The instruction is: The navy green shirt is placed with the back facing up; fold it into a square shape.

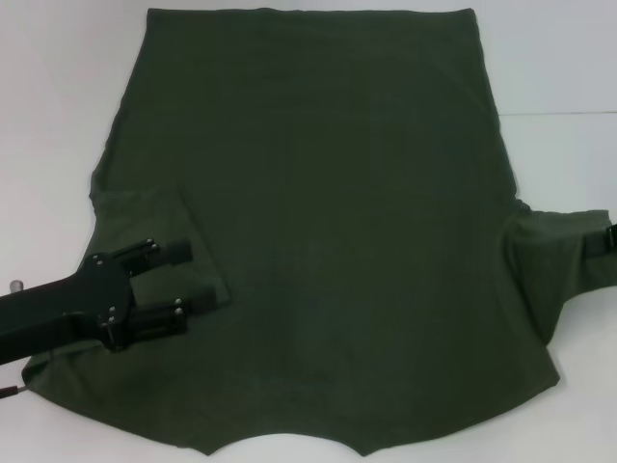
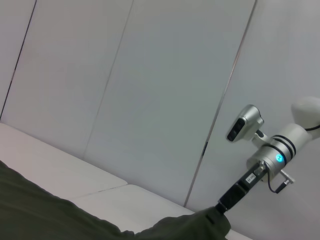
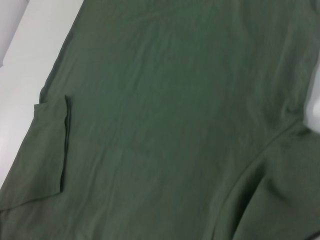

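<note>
Left end effector (image 1: 183,285) raised over the folded-in left sleeve, fingers spread, arm reaching in from the left edge. Navy green shirt (image 1: 328,222) flat on white table (image 1: 58,87), collar nearest robot, hem far, long axis front-to-back. Right end effector (image 1: 605,239) at right sleeve; gripping it.

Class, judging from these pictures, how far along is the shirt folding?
Early stage. Done: the left sleeve of the dark olive-green short-sleeved fabric shirt lies folded inward, with the open left end effector over it. In hand: the right end effector is at the right sleeve, which is not yet folded. Left: the body folds to make a square.
</note>
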`<control>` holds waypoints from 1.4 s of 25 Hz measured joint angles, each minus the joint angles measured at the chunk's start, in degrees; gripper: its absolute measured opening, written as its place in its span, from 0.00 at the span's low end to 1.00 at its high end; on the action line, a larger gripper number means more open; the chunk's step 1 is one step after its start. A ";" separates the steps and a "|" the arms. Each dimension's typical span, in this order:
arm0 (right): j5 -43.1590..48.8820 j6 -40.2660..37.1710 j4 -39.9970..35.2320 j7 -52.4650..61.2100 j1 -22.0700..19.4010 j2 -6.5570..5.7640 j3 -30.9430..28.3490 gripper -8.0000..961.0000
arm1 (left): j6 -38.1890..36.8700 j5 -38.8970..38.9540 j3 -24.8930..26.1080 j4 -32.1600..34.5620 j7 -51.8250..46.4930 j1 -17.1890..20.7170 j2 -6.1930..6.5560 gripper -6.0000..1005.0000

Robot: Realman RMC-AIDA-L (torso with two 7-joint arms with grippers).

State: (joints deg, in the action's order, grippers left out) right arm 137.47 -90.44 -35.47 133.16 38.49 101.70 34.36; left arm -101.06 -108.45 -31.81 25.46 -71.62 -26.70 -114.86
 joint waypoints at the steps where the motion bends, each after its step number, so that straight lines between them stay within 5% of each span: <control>1: 0.01 -0.06 -0.56 0.00 0.19 -0.02 0.10 0.02 | -0.07 0.00 0.00 0.05 -0.09 0.03 0.00 0.86; 7: -0.08 -0.55 -1.93 -0.36 2.81 0.31 0.11 0.02 | -0.24 0.00 0.03 0.11 -0.19 0.02 0.07 0.86; 18: 0.05 1.08 2.75 -1.54 13.02 4.43 7.26 0.02 | -0.29 0.17 0.18 0.11 -0.60 -0.18 0.09 0.86; 26: 0.24 9.42 6.56 2.76 18.32 7.78 16.90 0.02 | -0.27 0.71 0.18 0.11 -0.75 -0.23 0.10 0.86; 32: -0.41 13.70 6.63 3.69 18.08 8.88 14.71 0.14 | -0.27 0.88 0.17 0.12 -1.26 -0.53 0.30 0.86; 35: -1.80 15.56 6.67 3.80 16.75 8.78 9.69 0.28 | -0.28 0.89 0.17 0.16 -1.50 -0.89 0.42 0.86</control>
State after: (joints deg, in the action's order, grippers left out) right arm 135.67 -74.88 -28.81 136.95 55.24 110.49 44.05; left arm -101.34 -107.56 -31.64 25.63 -73.12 -27.60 -114.44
